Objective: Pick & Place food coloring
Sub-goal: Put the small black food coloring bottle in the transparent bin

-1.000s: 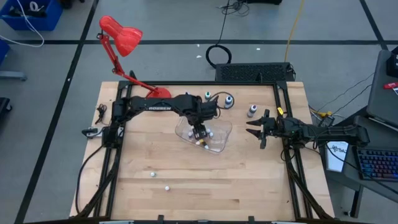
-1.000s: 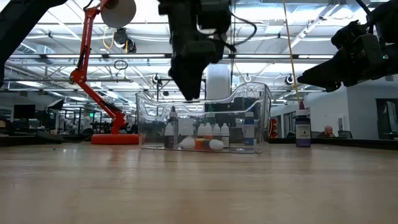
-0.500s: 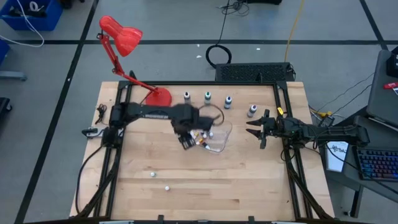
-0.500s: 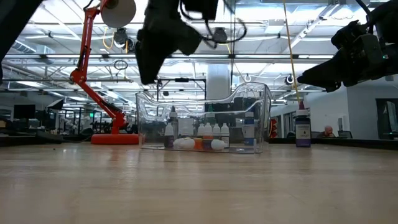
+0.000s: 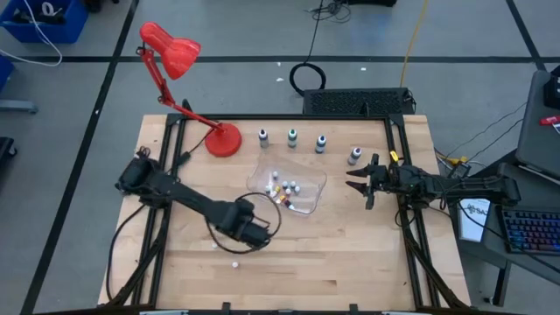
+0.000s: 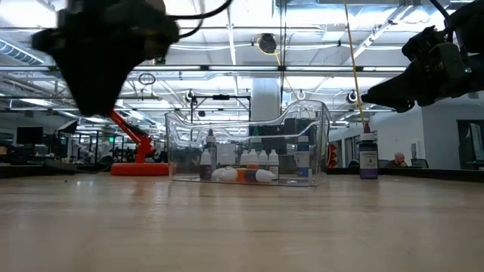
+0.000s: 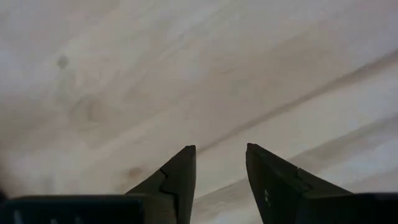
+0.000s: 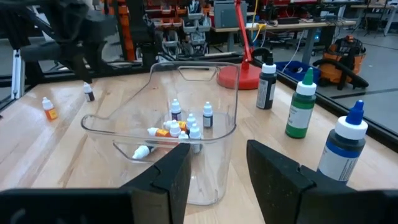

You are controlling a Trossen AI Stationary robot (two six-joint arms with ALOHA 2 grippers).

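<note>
Four food coloring bottles stand upright in a row near the table's far edge: dark [image 5: 262, 136], green [image 5: 291, 136], blue [image 5: 321, 143] and purple [image 5: 354, 156]. The right wrist view shows the dark [image 8: 267, 78], green [image 8: 302, 104] and blue [image 8: 345, 146] ones. My left gripper [image 5: 252, 234] is open over bare wood [image 7: 219, 152], on the near side of the clear container [image 5: 302, 203]. My right gripper [image 5: 359, 183] is open, hangs right of the container and points toward the table's left [image 8: 217, 163].
Several tiny dropper bottles [image 8: 186, 124] stand or lie in the clear container. Two more small ones [image 5: 214, 245] [image 5: 234, 262] sit on the table near the left gripper. A red desk lamp's base [image 5: 223, 140] stands at the far left. Bare wood lies along the near edge.
My left arm has swung quickly away from above the clear container toward the table's near edge and somewhat to the left, and now hangs over bare wood. The container and the row of bottles have stayed in place.
</note>
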